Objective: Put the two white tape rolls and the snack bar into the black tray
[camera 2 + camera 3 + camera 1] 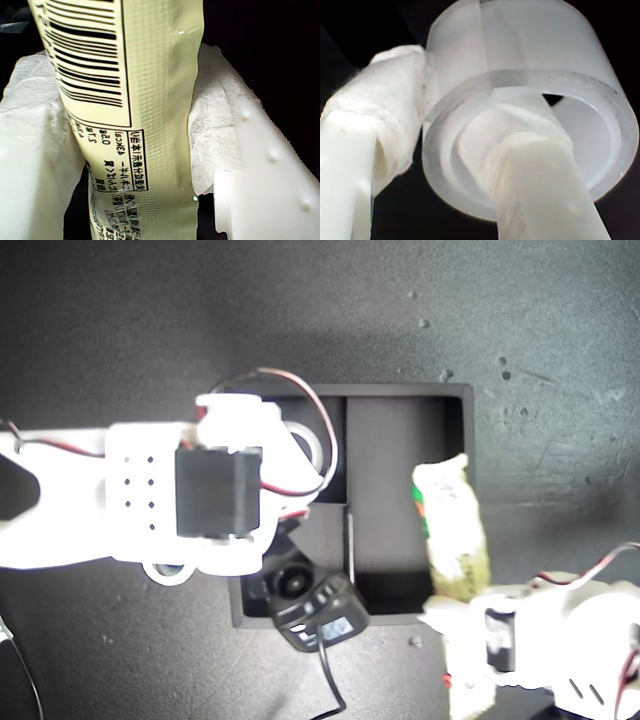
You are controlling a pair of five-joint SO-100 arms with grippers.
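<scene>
Snack bar (pixel 452 530) clamped in first tool (pixel 135 150), long axis along tray's (pixel 456 410) long slot. Second tool (pixel 445 150) pinching tape roll's (pixel 530 95) wall.

Black tray (pixel 455 410) near-left compartments masked by an arm, tape roll (pixel 310 445) mostly hidden beneath it, snack bar (pixel 452 530) lower end lost in glare

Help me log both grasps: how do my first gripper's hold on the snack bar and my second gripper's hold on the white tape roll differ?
My first gripper squeezes the pale green crinkled snack bar from both sides; my second gripper has one finger through the white ring-shaped tape roll and one outside. The bar sits at the square black tray's edge on the exterior view's right; the roll is over its other side. Both grippers are shut.
</scene>
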